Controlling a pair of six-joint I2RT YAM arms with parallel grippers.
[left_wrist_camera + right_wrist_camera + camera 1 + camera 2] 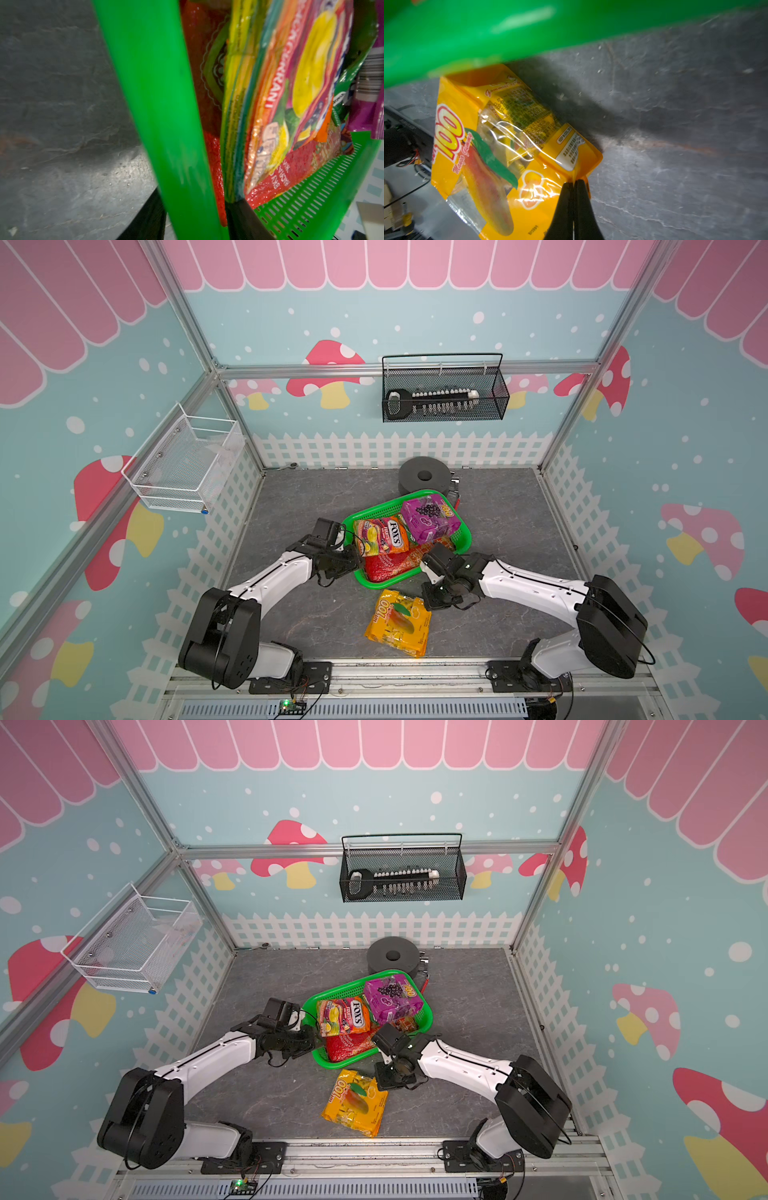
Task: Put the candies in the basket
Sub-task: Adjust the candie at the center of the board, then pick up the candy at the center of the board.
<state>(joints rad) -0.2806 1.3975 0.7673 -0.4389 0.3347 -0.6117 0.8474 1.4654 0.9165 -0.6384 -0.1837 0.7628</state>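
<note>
- There's the basket (372, 515) in the middle of the table (291, 531), spool (424, 479) just behind it.
- Inside: FOX'S bag (382, 536) left, grape bag (430, 518) right, both atop a large bag (386, 568).
- And the mango bag (398, 622) lies on the table, just in front of the basket.

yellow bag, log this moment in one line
right claw: shut on yellow bag corner | left claw: part open around basket rim | bag: on table

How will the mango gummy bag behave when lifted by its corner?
Likely floppy: the right gripper pinches only a thin corner seam of the mango gummy bag, so it should hang and swing. Its glossy film may slip. It looks well filled, so probably weighty.
</note>
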